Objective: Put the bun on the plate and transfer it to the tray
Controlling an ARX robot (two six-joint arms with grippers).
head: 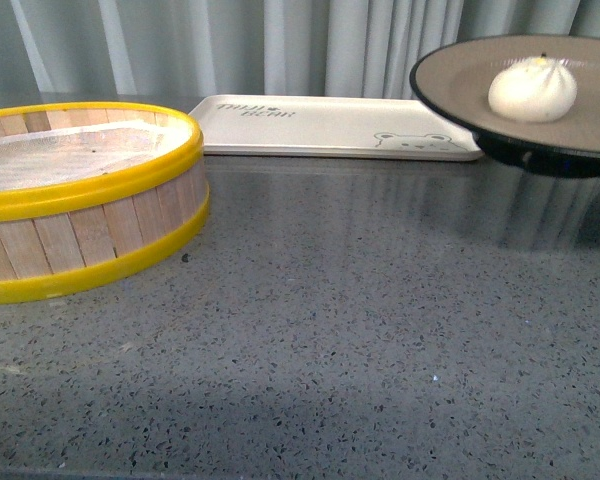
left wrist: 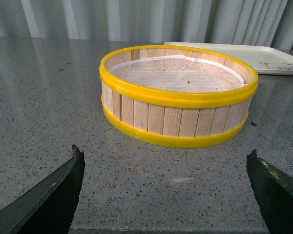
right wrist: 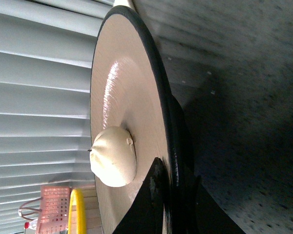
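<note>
The white pleated bun (head: 533, 88) sits in the middle of the beige plate (head: 450, 75) with black rim, held in the air at the right, above the table and just right of the tray's near right corner. The cream tray (head: 310, 125) with a bear drawing lies flat at the back centre. In the right wrist view my right gripper (right wrist: 172, 171) is shut on the plate's rim (right wrist: 158, 97), one finger on its inside close to the bun (right wrist: 115, 156). My left gripper (left wrist: 166, 168) is open and empty, low over the table, facing the steamer basket.
A yellow-rimmed wooden steamer basket (head: 80, 200) with white liner stands at the left, also in the left wrist view (left wrist: 178, 92). Grey speckled tabletop (head: 360, 330) fills the foreground. Grey curtain behind. The tray's corner shows in the left wrist view (left wrist: 278, 61).
</note>
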